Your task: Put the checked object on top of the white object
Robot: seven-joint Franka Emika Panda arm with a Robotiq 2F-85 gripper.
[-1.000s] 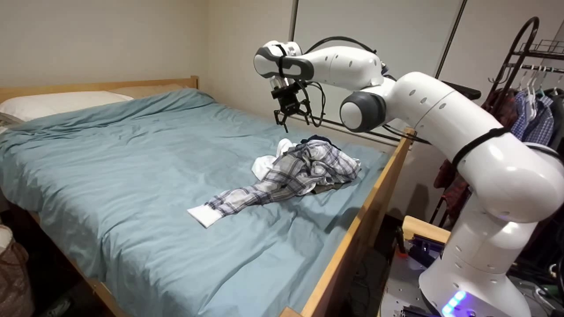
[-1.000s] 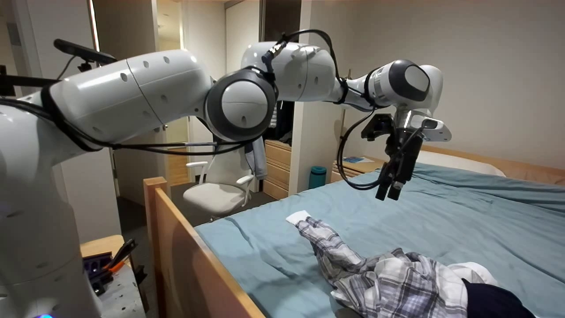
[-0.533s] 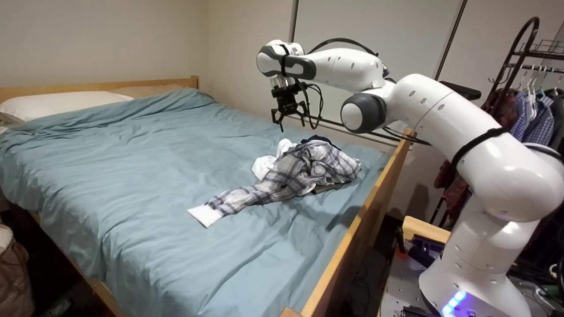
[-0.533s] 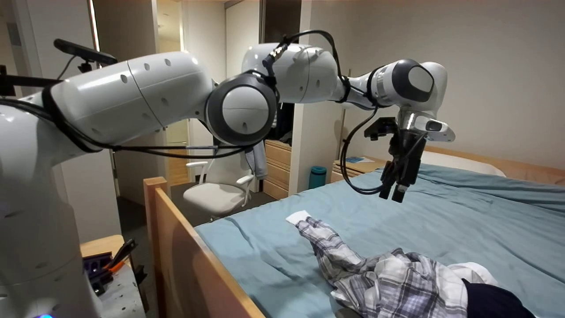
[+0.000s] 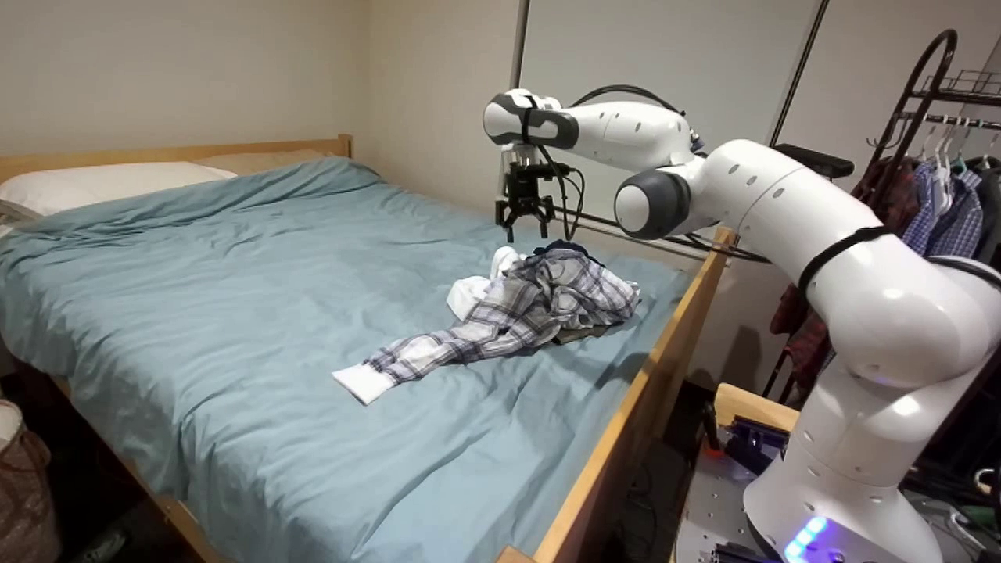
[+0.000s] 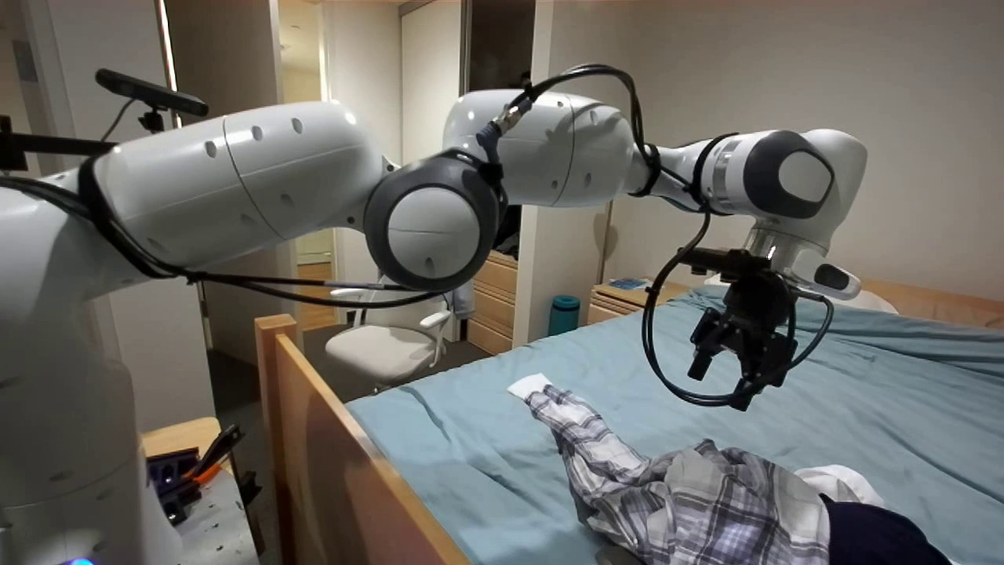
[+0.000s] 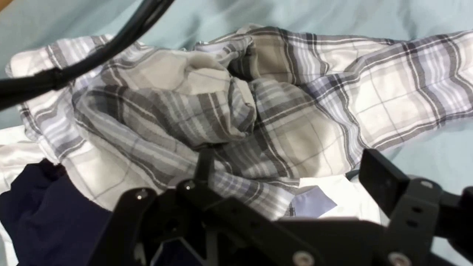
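The checked shirt [image 5: 500, 320], grey and white, lies crumpled on the blue bed cover, one white-cuffed sleeve stretched out. It also shows in an exterior view [image 6: 706, 502] and fills much of the wrist view [image 7: 314, 136]. White cloth [image 5: 468, 295] lies beside and partly under it; it peeks out in an exterior view [image 6: 843, 480] and between the fingers in the wrist view [image 7: 351, 195]. My gripper [image 5: 527, 234] is open and empty above the pile, apart from it. Its fingers stand wide apart in the wrist view [image 7: 291, 162] and in an exterior view [image 6: 719, 386].
Dark navy cloth [image 6: 871, 534] touches the shirt, also in the wrist view [image 7: 51, 214]. The wooden footboard [image 5: 626, 438] stands between the arm base and the bed. A wall runs behind the pile. A black cable [image 7: 92, 55] crosses the wrist view.
The arm has moved to the right and downward in both exterior views, nearer the pile. The gripper has turned, so its spread fingers now show in both. The clothes have not moved.
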